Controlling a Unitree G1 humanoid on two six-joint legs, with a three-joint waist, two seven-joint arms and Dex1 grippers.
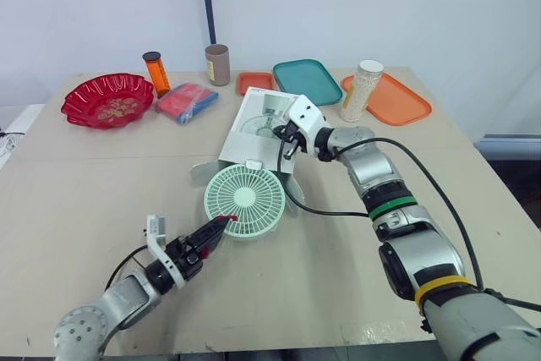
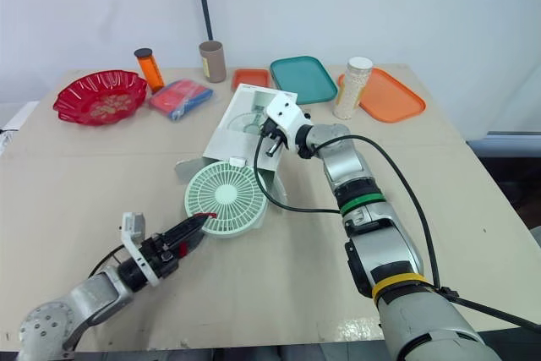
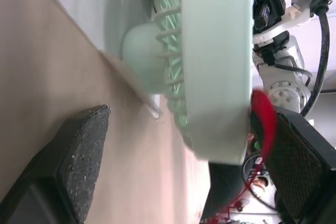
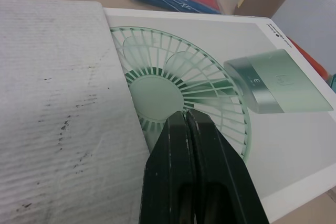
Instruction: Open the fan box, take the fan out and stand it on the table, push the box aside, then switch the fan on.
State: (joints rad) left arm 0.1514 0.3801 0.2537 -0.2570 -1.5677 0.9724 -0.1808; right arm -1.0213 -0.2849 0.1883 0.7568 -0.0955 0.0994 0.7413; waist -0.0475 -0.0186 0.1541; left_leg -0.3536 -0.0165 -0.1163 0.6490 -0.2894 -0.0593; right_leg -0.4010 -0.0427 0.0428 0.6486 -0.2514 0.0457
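Left wrist view: left gripper [image 1: 221, 225] spread astride fan [image 3: 215, 51] rim; right gripper [image 1: 289, 146], fingers pressed together, over box [image 1: 251, 134]. Advised: close squarely on the rim before lifting.

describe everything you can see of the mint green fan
The round mint green plastic fan has a front grille of thin radial slats around a plain central hub. The left wrist view shows a thick smooth rim and a domed back. It sits on the beige table at the open end of the white fan box, its face tilted upward. The open left pincer straddles its near rim, with one black finger against the edge.
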